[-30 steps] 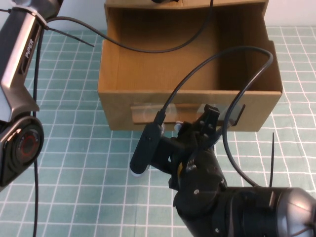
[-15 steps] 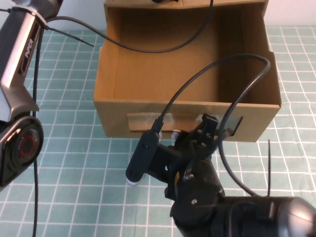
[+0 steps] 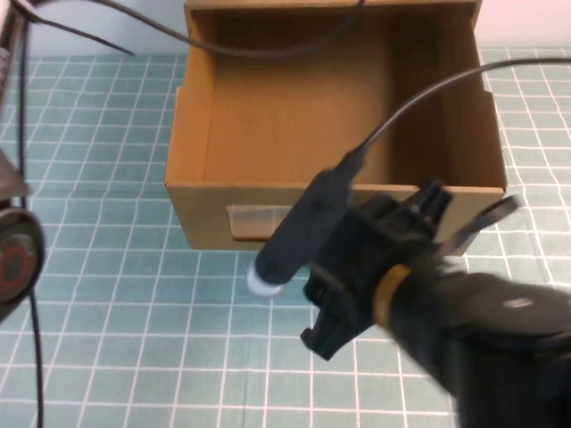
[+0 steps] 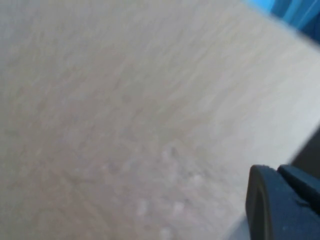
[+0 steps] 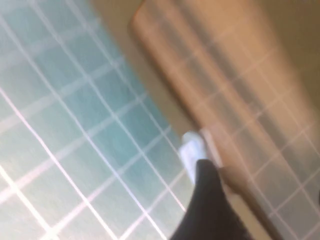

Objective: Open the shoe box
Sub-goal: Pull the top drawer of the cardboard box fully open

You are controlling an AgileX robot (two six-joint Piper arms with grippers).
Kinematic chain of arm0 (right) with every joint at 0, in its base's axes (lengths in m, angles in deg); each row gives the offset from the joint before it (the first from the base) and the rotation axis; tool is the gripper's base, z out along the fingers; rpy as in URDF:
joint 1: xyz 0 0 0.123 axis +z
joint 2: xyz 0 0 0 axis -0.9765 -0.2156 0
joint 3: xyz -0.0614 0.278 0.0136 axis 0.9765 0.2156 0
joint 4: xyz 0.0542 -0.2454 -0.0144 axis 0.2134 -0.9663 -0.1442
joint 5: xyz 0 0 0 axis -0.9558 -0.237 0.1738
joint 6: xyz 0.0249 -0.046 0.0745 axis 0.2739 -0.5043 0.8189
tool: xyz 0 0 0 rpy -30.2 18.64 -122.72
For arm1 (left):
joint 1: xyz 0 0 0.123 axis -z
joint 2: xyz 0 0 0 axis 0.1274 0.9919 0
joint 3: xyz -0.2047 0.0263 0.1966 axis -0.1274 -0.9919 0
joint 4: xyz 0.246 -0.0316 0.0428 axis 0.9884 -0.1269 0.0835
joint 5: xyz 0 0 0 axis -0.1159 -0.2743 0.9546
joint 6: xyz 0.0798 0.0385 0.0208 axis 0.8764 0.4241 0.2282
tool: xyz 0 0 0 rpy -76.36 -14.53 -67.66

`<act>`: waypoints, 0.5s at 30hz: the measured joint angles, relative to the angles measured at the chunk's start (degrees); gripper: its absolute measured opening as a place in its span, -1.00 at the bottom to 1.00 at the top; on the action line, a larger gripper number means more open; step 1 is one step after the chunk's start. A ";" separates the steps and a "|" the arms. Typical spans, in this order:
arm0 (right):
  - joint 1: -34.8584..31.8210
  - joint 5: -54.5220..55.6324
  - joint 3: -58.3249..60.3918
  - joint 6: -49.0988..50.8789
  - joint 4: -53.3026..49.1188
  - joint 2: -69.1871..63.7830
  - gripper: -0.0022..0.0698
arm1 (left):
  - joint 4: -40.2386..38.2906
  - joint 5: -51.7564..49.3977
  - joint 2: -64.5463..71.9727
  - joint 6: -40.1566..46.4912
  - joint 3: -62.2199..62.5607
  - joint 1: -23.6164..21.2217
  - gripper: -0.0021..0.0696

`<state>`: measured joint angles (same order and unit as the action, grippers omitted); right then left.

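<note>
The box (image 3: pixel 201 209) stood on the teal checked mat (image 3: pixel 107 294) at the far middle, its top open and its brown inside showing. The right gripper (image 3: pixel 462 209) hung just in front of the box's near wall, toward its right end, its jaws spread wide and holding nothing, with one white-tipped finger (image 5: pixel 200 170) low beside the wall's foot. The left gripper (image 4: pixel 272 205) lay close against a pale cardboard surface, out of the high view, and its grip could not be told.
</note>
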<state>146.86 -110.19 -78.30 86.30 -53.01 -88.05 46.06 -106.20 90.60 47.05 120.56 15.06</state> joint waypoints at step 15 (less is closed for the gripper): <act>0.42 10.13 0.00 -3.92 6.67 25.44 -0.95 | -4.87 -0.71 -20.81 -8.47 -3.88 0.00 -0.96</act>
<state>147.27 -100.06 -78.30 82.38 -46.34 -62.61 41.19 -106.91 69.79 38.58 116.69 15.06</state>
